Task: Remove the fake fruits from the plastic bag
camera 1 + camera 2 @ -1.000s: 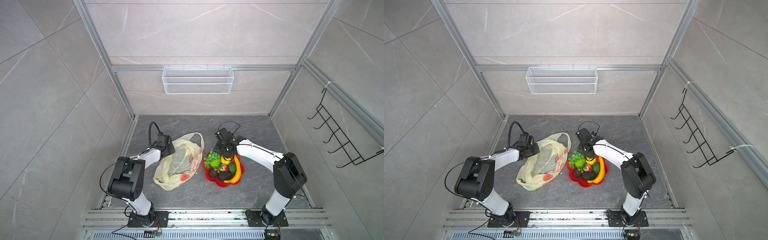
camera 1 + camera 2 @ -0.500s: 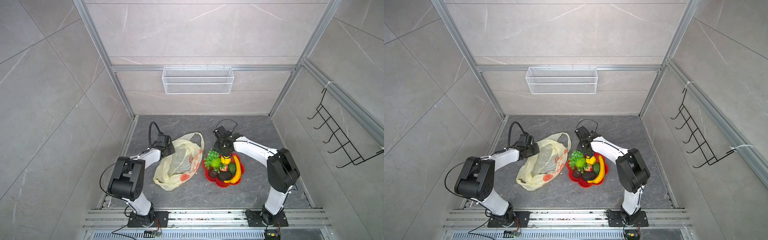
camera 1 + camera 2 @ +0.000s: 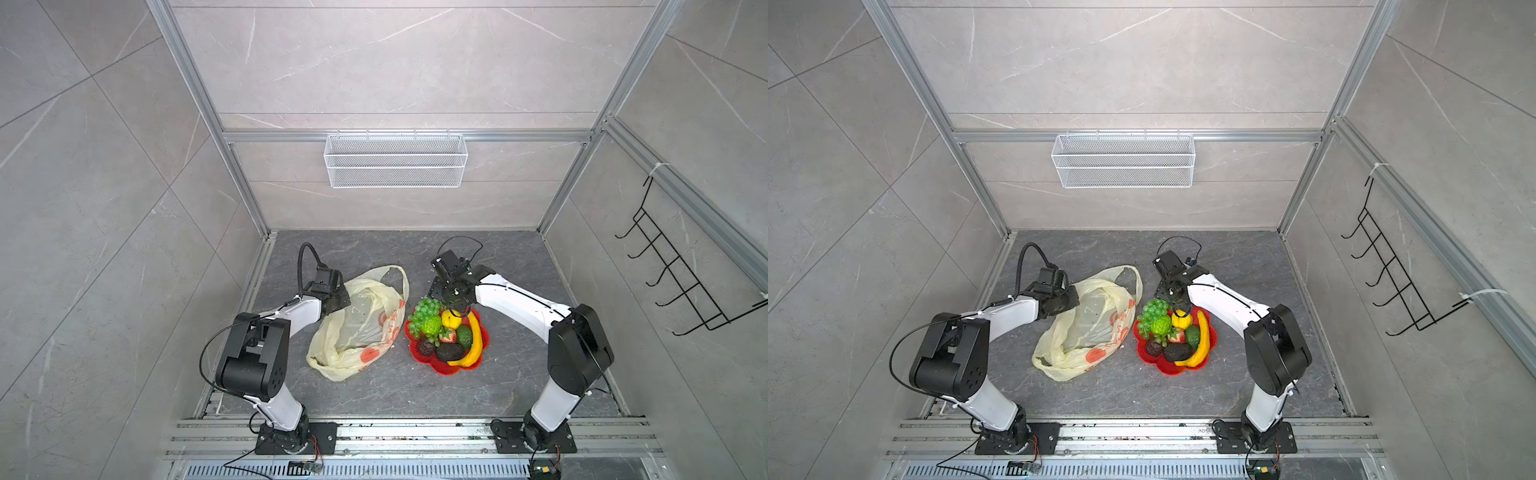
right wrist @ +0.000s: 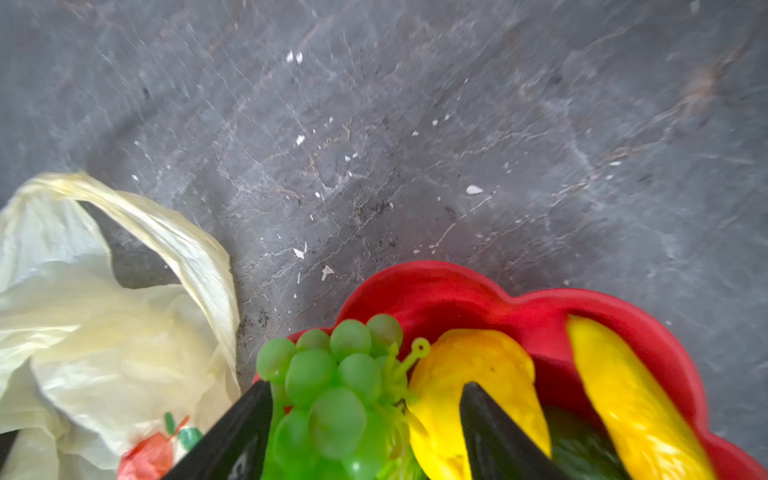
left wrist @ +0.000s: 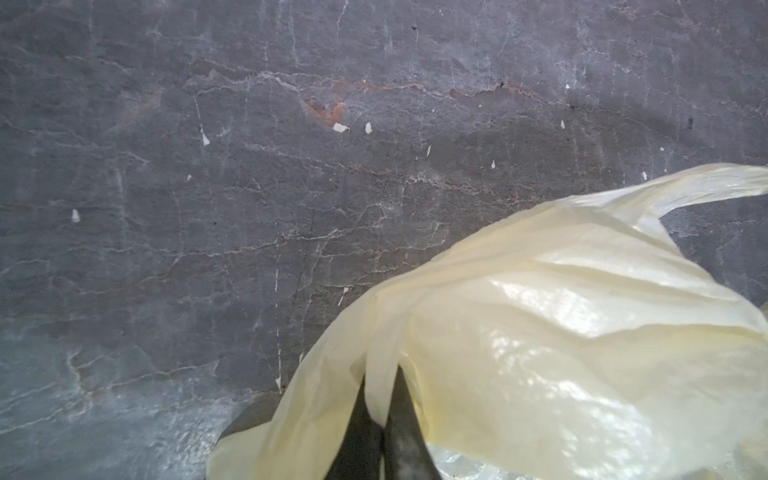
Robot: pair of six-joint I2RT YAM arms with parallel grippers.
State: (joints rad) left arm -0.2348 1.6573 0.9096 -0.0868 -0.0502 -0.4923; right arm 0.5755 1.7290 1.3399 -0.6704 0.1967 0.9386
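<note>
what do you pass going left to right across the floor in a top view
plastic bag → grape bunch → lemon → banana

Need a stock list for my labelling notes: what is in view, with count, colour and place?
plate: one, red, flower-shaped, right of middle, holding the fruit
bag: one, cream-yellow with orange prints, left of the plate
grapes: one bunch, green, plate's far left side
bumpy fruit: one, lime green, by the grapes
lemon: one, yellow, plate's far side
strawberry: one, red, middle of plate
banana: one, yellow, plate's right side
avocados: two, dark, plate's near side
green fruit: one, dark green, beside the banana
wire basket: one, white, back wall
hook rack: one, black, right wall
left gripper: one, black, shut on the bag
right gripper: one, black, open over grapes and lemon
</note>
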